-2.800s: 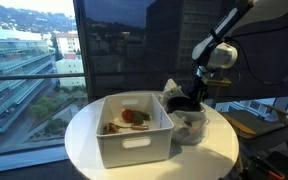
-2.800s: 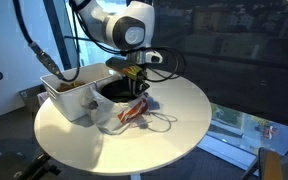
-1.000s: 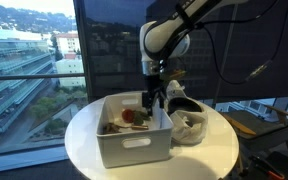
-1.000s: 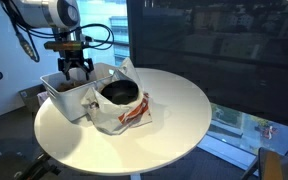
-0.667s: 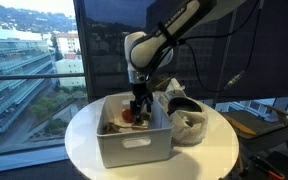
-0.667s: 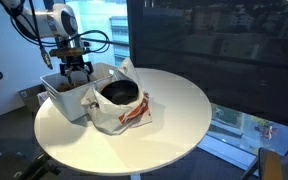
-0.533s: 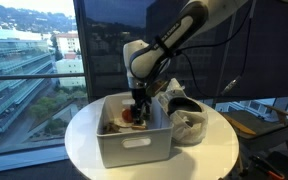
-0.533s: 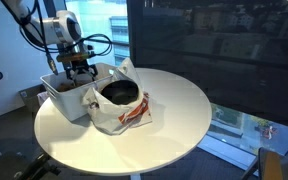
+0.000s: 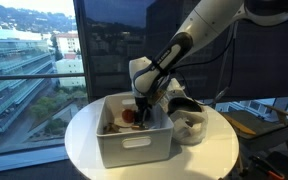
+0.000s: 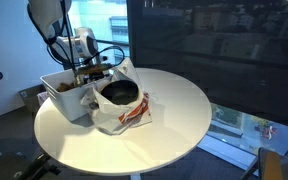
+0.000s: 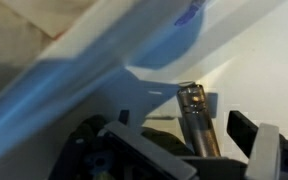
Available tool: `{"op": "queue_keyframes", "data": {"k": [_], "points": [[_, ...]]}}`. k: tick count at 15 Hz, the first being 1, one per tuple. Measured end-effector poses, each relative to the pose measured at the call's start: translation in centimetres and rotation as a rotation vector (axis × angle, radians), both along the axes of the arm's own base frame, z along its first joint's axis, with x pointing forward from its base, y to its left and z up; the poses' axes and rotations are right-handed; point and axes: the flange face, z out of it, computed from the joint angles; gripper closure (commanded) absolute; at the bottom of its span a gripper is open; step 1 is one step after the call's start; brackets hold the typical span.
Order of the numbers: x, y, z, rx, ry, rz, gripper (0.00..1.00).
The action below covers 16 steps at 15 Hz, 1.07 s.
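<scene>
We find the gripper point(image 9: 142, 113) low in the white bin point(image 9: 134, 143), jaws spread wide on nothing, a metal cylinder point(image 11: 192, 122) lying between them, long axis crosswise to their closing line.

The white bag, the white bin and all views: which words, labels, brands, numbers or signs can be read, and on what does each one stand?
No text is readable in any view.
Red print on the white bag: too small and blurred to read.
The blue mark on a white surface in the wrist view: blurred, not readable.
The white bin: no label or number shows.
</scene>
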Motion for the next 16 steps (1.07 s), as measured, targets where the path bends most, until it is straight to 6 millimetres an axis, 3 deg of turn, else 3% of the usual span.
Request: {"op": "queue_keyframes", "data": {"k": [2,3,4,6,13,16], "points": [[0.3,-0.3,-1.3,0.015,0.022,-0.007,0.00],[0.2,-0.4,-2.1,0.021,0.036,-0.010,0.25],[0.2,-0.6,-2.7,0.023,0.047,-0.012,0.26],[0.1,-0.8,-3.6,0.022,0.060,-0.010,0.41],[0.0,0.5,-2.7,0.037,0.058,0.030,0.94],[-0.5,1.6,-1.9,0.050,0.055,0.045,0.93]]}}
